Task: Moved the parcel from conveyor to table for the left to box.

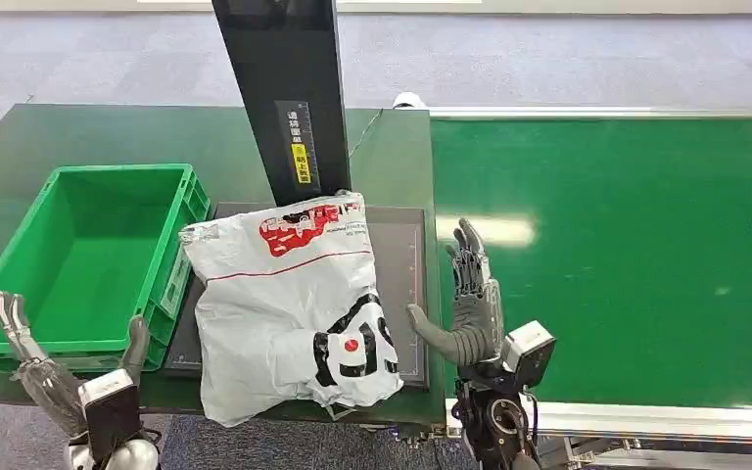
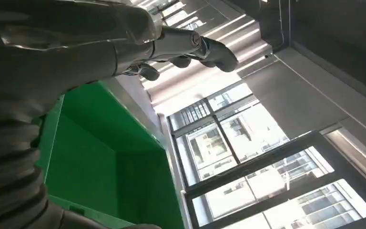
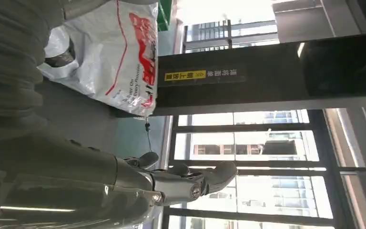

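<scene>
The white parcel (image 1: 289,308), a soft plastic mailer with red and black print, lies on the dark flat pad (image 1: 397,284) on the green table (image 1: 78,137), its near end hanging a little over the table's near edge. Its far end lies just in front of the foot of the black upright post (image 1: 284,93), which carries a yellow label. To the left of the parcel sits the green crate (image 1: 83,259), touching or nearly touching the pad's left edge; the parcel's left edge is close beside the crate's wall, though I cannot tell whether they touch.

The right hand (image 1: 470,299) stands just right of the parcel, over the seam between the pad and the green conveyor (image 1: 627,245), fingers straight and spread, thumb pointing toward the parcel, holding nothing. The left hand (image 1: 59,367) is at the near left, in front of the crate's near wall, fingers apart and raised, also empty. In the right wrist view the parcel (image 3: 109,52) lies against the post's base
</scene>
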Available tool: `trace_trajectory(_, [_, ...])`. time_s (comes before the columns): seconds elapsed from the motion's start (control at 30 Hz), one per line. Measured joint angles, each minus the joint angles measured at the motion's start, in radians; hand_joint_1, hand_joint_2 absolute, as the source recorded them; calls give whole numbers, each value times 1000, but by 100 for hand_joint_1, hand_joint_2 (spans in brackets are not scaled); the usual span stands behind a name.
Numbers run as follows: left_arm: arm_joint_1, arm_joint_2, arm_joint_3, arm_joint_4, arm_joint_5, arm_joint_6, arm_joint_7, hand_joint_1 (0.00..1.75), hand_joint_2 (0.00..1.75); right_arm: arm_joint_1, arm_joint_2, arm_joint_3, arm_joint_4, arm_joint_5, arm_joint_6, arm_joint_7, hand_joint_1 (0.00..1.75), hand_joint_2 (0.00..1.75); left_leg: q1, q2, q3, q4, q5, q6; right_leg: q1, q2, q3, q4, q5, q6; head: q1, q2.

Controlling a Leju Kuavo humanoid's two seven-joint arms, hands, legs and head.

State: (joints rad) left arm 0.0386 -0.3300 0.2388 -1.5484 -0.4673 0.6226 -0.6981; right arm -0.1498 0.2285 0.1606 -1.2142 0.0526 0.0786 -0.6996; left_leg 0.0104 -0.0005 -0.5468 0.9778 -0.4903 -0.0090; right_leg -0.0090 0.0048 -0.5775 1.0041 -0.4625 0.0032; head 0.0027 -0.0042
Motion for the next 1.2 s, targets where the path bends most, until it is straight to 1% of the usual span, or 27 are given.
trace_trajectory(0.13, [0, 0, -1, 0, 0, 0, 0, 0, 175, 6, 0, -2, -17, -1, 0, 0, 0, 175, 0, 0, 0, 0, 0, 0, 0, 0, 0, 0, 0, 0, 0, 0])
trace_trajectory(0.2, [0, 0, -6, -2, 7, 0, 0, 0, 175, 16, 0, -5, -37, -60, 68, 0, 0, 175, 0, 0, 0, 0, 0, 0, 0, 0, 0, 0, 0, 0, 0, 0])
trace_trajectory(0.37, [-6, 2, -23, 3, 10, 0, 0, 0, 175, 42, 0, -46, -81, -215, 286, 0, 0, 175, 0, 0, 0, 0, 0, 0, 0, 0, 0, 0, 0, 0, 0, 0])
trace_trajectory(0.43, [-10, 3, -28, 10, 12, 0, 0, 0, 175, 50, 1, -69, -95, -247, 361, 0, 0, 175, 0, 0, 0, 0, 0, 0, 0, 0, 0, 0, 0, 0, 0, 0])
trace_trajectory(0.5, [-15, 4, -32, 16, 16, 0, 0, 0, 175, 54, 4, -89, -105, -260, 409, 0, 0, 175, 0, 0, 0, 0, 0, 0, 0, 0, 0, 0, 0, 0, 0, 0])
trace_trajectory(0.57, [-17, 6, -33, 21, 27, 0, 0, 0, 175, 58, 9, -106, -112, -242, 414, 0, 0, 175, 0, 0, 0, 0, 0, 0, 0, 0, 0, 0, 0, 0, 0, 0])
trace_trajectory(0.67, [-18, 17, -62, 33, 42, 0, 0, 0, 175, 63, 16, -126, -113, -198, 370, 0, 0, 175, 0, 0, 0, 0, 0, 0, 0, 0, 0, 0, 0, 0, 0, 0])
trace_trajectory(0.83, [-21, 27, -98, 54, 42, 0, 0, 0, 175, 68, 22, -145, -116, -187, 356, 0, 0, 175, 0, 0, 0, 0, 0, 0, 0, 0, 0, 0, 0, 0, 0, 0])
trace_trajectory(0.9, [-27, 32, -117, 77, 3, -13, 18, 0, 175, 69, 23, -151, -116, -187, 333, 0, 0, 175, 0, 0, 0, 0, 0, 0, 0, 0, 0, 0, 0, 0, 0, 0])
trace_trajectory(1.07, [-61, 37, -241, 224, -261, -86, 151, 0, 175, 67, 23, -167, -114, -206, 316, 0, 0, 175, -1, 0, 0, 0, 0, 0, -1, 0, 0, 0, 0, 0, 0, 0])
trace_trajectory(1.2, [-74, 37, -365, 343, -298, -215, 175, 0, 175, 34, 22, -177, -80, -212, 316, 0, 0, 175, -1, 0, 0, 0, 0, 0, -1, 0, 0, 0, 0, 0, 0, 0])
